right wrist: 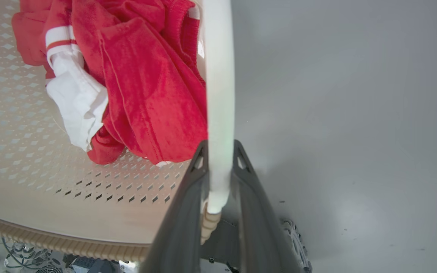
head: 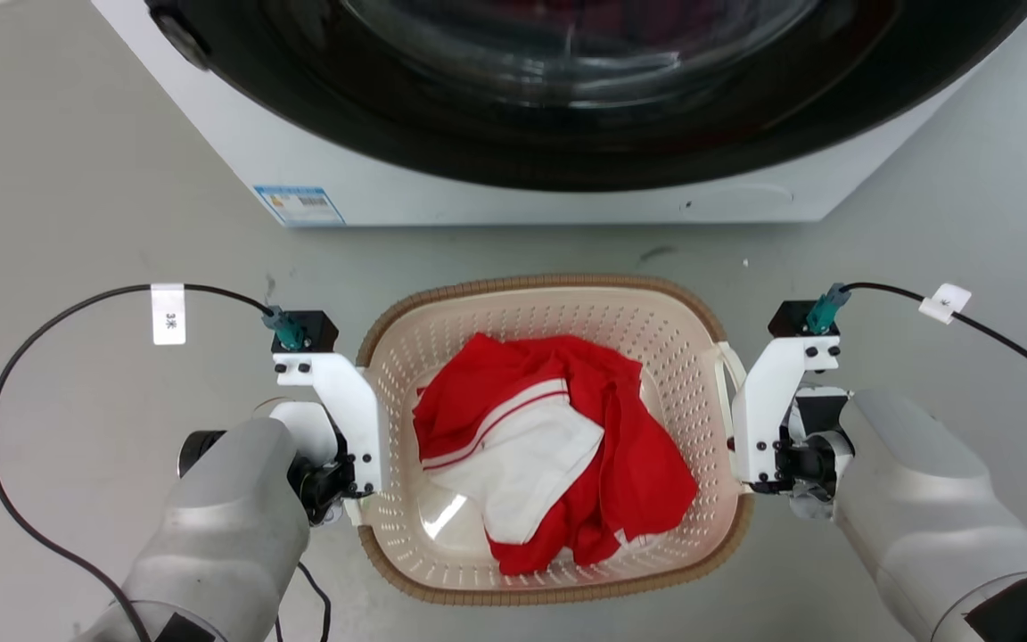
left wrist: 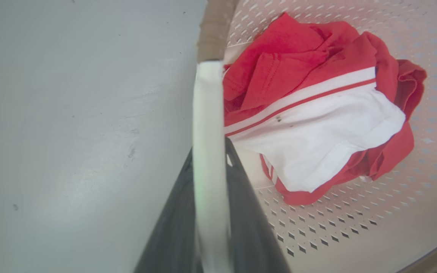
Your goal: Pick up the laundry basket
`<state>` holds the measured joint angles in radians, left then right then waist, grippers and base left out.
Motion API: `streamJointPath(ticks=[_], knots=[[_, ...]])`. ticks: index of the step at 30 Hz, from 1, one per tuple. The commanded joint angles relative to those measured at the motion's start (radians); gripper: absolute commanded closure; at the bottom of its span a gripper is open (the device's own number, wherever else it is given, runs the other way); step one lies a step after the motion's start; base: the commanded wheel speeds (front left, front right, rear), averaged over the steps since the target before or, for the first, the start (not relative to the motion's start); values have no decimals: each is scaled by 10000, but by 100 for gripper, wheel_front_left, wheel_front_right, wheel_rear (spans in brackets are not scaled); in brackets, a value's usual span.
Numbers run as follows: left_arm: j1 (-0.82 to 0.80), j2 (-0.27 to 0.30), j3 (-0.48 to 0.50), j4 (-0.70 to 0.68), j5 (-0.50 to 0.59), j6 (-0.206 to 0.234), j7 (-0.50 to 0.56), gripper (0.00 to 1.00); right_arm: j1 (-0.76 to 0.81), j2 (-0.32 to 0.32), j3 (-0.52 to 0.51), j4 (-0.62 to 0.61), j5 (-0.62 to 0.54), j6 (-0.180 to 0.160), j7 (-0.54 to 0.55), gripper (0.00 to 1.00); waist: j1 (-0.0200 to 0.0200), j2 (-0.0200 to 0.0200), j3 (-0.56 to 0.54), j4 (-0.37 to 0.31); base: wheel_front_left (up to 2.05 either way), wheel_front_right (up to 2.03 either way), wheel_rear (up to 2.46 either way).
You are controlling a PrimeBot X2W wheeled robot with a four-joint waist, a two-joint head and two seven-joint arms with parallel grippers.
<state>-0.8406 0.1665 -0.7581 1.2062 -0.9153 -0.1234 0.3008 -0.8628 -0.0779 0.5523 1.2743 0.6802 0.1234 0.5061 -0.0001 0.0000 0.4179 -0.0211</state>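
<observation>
The laundry basket (head: 549,287) is cream, perforated and brown-rimmed, and stands on the grey floor in front of me with red and white clothes (head: 558,446) inside. My left gripper (head: 360,501) is at the basket's left side. In the left wrist view its dark fingers (left wrist: 241,197) are shut on the white side handle (left wrist: 208,110). My right gripper (head: 743,486) is at the right side. There, in the right wrist view, the fingers (right wrist: 249,189) clamp the other white handle (right wrist: 220,76). I cannot tell whether the basket is off the floor.
A white washing machine (head: 478,192) with a dark round door (head: 567,107) stands just beyond the basket. Black cables (head: 50,330) loop out from both wrists over the grey floor (head: 77,178), which lies open to the left and right.
</observation>
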Motion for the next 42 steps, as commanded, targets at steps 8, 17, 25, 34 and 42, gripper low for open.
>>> streamJointPath(ticks=[8, 17, 25, 34, 42], knots=[[218, -89, -189, 64, -419, -111, 472, 100, 157, 170, -189, 89, 205, 133, 1013, 100, 1, 0, -1322, 87, 0, 0, 0], [337, -13, -324, 160, -828, -105, 1183, 100, 203, 208, -570, 122, 147, 125, 1912, 100, 1, 0, -2142, -8, 0, 0, 0], [585, 111, -463, 182, -1113, -98, 1397, 100, 357, 254, -1065, 122, -190, 122, 2448, 100, 1, 0, -2953, -146, 0, 0, 0], [940, 83, -613, 122, -1406, -96, 1687, 100, 717, 308, -1608, 126, -685, 108, 2932, 100, 1, 0, -3623, -215, 0, 0, 0], [1384, -6, -765, -17, -1707, -98, 1981, 100, 1149, 329, -2025, 122, -859, 107, 3399, 100, 1, 0, -4091, -257, 0, 0, 0]])
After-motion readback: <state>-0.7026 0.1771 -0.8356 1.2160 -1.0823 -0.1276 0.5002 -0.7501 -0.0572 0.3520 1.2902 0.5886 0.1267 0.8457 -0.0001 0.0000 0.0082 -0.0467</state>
